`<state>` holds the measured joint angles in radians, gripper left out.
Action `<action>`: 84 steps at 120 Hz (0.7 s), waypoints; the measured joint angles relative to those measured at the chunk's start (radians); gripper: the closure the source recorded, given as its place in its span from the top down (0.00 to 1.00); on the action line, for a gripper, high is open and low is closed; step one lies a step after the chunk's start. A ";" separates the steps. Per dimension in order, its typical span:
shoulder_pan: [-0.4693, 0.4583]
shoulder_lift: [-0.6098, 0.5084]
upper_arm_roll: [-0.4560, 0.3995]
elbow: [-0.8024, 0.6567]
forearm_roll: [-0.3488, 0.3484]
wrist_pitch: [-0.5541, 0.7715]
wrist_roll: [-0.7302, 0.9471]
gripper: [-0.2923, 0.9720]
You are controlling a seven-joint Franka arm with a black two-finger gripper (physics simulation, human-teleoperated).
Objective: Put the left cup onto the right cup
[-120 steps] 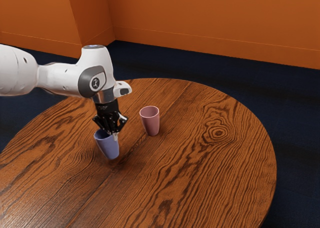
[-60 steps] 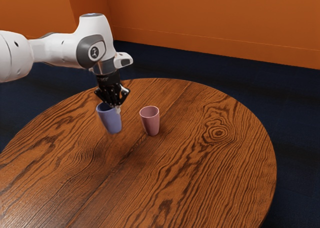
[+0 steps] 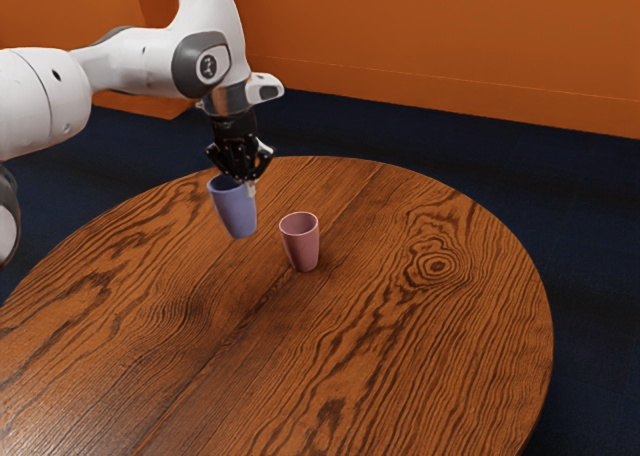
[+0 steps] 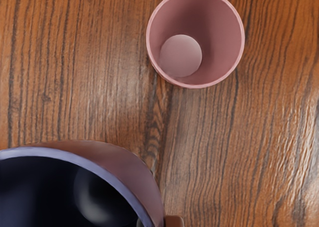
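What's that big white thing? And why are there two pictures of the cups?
The big white thing is a robot arm, drawn by a computer, not filmed. At its end are black jaws, shut on the rim of the blue cup, holding it in the air above the round wooden table. The pink cup stands upright on the table, to the exterior view's right of the blue one. One picture comes from a camera beside the arm. The other comes from a camera on the arm's hand, looking down: you see into the pink cup, and the big dark rim close by is the blue cup being held. The job is to put the blue cup onto the pink one; that is not yet done.
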<state>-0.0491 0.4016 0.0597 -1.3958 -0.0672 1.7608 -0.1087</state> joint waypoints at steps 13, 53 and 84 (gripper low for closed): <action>-0.001 0.038 0.000 0.060 0.001 -0.028 0.010 0.15; -0.003 0.180 -0.006 0.282 0.020 -0.091 0.047 0.15; -0.001 0.254 -0.032 0.390 0.038 -0.126 0.078 0.15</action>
<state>-0.0501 0.6557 0.0280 -1.0055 -0.0291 1.6343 -0.0307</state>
